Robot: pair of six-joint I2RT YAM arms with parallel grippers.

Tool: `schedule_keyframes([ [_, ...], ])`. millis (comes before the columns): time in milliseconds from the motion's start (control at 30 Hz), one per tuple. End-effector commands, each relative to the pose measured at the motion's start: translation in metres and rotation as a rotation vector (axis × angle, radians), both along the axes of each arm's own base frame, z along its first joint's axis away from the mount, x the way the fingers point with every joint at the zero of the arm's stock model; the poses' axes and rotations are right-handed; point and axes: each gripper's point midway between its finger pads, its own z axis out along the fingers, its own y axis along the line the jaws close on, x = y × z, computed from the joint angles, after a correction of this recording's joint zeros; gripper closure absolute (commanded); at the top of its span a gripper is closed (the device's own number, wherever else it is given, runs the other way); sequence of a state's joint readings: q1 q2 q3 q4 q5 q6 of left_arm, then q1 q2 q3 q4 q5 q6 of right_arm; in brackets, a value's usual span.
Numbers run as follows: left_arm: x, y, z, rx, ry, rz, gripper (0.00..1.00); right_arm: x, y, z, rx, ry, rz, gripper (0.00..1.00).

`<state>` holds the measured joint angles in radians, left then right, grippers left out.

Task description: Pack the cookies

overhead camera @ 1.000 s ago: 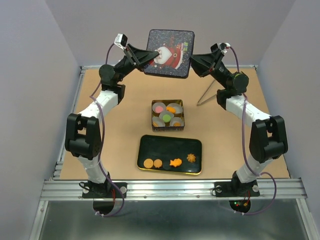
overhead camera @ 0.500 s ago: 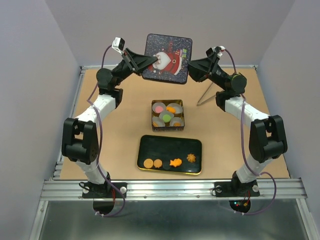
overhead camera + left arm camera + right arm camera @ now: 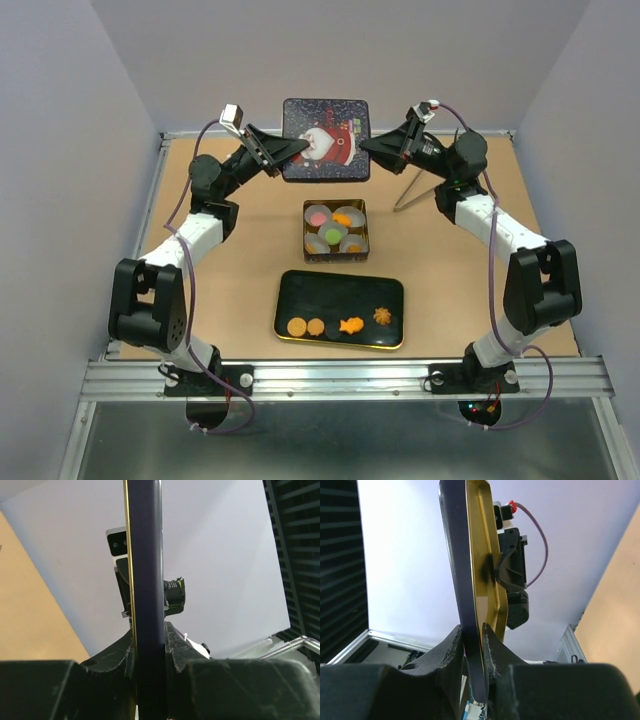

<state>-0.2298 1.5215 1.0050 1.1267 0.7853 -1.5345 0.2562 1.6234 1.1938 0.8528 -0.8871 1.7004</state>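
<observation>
The lid (image 3: pixel 325 138) of the tin, decorated with a Santa figure, is held in the air over the far end of the table (image 3: pixel 240 290). It is supported from both sides. The left gripper (image 3: pixel 297 148) is clamped on the lid's left rim, and the right gripper (image 3: pixel 366 148) is clamped on its right rim. Each wrist view shows the jaws nearly together, with only the thin metal edge between the pads (the right wrist view also shows the gold underside). Gripping at two opposite edges probably prevents the flat panel from pivoting, as it could in a single pinch. The lid is tilted with its printed face towards the overhead camera. It hangs beyond the open tin (image 3: pixel 306 232) rather than above it, so the opening is accessible from above. The cookies are in two places. Several sit in white paper cups (image 3: pixel 330 241) inside the tin (image 3: pixel 343 218), among them a pink, a green and an orange piece. A further row lies along the near edge of the black tray (image 3: pixel 340 295), just in front of the tin, including two tan rounds, an orange fish shape and a brown swirl (image 3: pixel 381 317). Although the tray row is not yet packed, closing the tin appears to be the current aim. With both arms occupied, the lid would probably need to be set down before any cookie is transferred.
</observation>
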Motion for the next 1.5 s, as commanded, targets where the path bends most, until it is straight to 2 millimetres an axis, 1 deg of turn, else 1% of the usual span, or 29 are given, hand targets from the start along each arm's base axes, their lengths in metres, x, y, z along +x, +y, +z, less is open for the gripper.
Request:
schedule_keyframes([
  [0,-0.027,-0.001,0.014,0.070,-0.177,-0.010,0.94,0.000,0.005,-0.023,-0.079,0.066,0.018,0.94],
  [33,-0.025,-0.001,0.007,0.087,-0.153,-0.006,0.92,0.001,0.005,-0.027,-0.085,0.075,0.019,0.96],
  [67,-0.025,-0.002,0.003,0.097,-0.146,-0.009,0.85,0.001,0.006,-0.031,-0.092,0.083,0.023,0.96],
  [100,-0.022,-0.003,-0.005,0.118,-0.129,-0.003,0.81,0.003,0.006,-0.040,-0.105,0.099,0.024,0.97],
  [167,-0.020,-0.004,-0.014,0.139,-0.112,-0.003,0.75,0.004,0.007,-0.050,-0.118,0.116,0.024,0.97],
  [200,-0.019,-0.004,-0.019,0.152,-0.106,0.000,0.70,0.004,0.007,-0.057,-0.131,0.124,0.025,0.98],
  [233,-0.016,-0.004,-0.029,0.172,-0.081,0.001,0.69,0.004,0.007,-0.067,-0.141,0.144,0.027,0.99],
  [300,-0.016,-0.005,-0.038,0.192,-0.075,-0.002,0.64,0.005,0.007,-0.082,-0.160,0.163,0.023,1.00],
  [333,-0.015,-0.006,-0.048,0.211,-0.057,-0.005,0.62,0.005,0.007,-0.087,-0.167,0.169,0.023,1.00],
  [367,-0.013,-0.006,-0.055,0.223,-0.044,-0.007,0.57,0.004,0.007,-0.100,-0.180,0.188,0.021,0.99],
  [400,-0.013,-0.006,-0.059,0.232,-0.037,-0.009,0.55,0.004,0.007,-0.105,-0.187,0.195,0.020,1.00],
  [433,-0.012,-0.007,-0.068,0.250,-0.010,-0.012,0.50,0.003,0.006,-0.111,-0.193,0.204,0.018,1.00],
  [467,-0.011,-0.007,-0.075,0.270,-0.012,-0.006,0.44,0.002,0.006,-0.120,-0.203,0.215,0.015,0.99],
  [533,-0.009,-0.006,-0.090,0.305,0.028,-0.005,0.39,0.000,0.005,-0.129,-0.212,0.225,0.011,0.99],
  [567,-0.008,-0.006,-0.094,0.317,0.034,-0.001,0.32,0.000,0.005,-0.133,-0.217,0.229,0.006,1.00],
  [633,-0.007,-0.005,-0.107,0.356,0.056,0.004,0.28,-0.002,0.004,-0.142,-0.230,0.237,0.006,0.99],
  [700,-0.005,-0.005,-0.116,0.389,0.055,0.010,0.23,-0.004,0.003,-0.150,-0.241,0.244,0.005,1.00],
  [900,0.002,0.000,-0.149,0.489,0.123,0.034,0.23,-0.008,0.002,-0.171,-0.271,0.253,0.007,1.00],
  [967,0.008,0.005,-0.165,0.563,0.159,0.067,0.23,-0.010,0.001,-0.179,-0.282,0.262,0.008,1.00],
  [1000,0.011,0.008,-0.173,0.594,0.177,0.080,0.25,-0.011,0.000,-0.182,-0.289,0.261,0.005,1.00],
  [1033,0.012,0.012,-0.184,0.644,0.200,0.091,0.25,-0.011,-0.001,-0.185,-0.294,0.264,0.002,1.00],
  [1067,0.012,0.012,-0.188,0.657,0.206,0.090,0.25,-0.013,-0.003,-0.194,-0.305,0.275,0.001,1.00],
  [1100,0.012,0.013,-0.192,0.668,0.214,0.092,0.26,-0.014,-0.003,-0.197,-0.311,0.278,0.002,1.00],
  [1267,0.014,0.017,-0.207,0.702,0.241,0.104,0.26,-0.021,-0.005,-0.221,-0.349,0.306,0.007,1.00],
  [1467,0.020,0.014,-0.213,0.710,0.249,0.101,0.27,-0.026,-0.008,-0.250,-0.396,0.329,0.001,1.00],
])
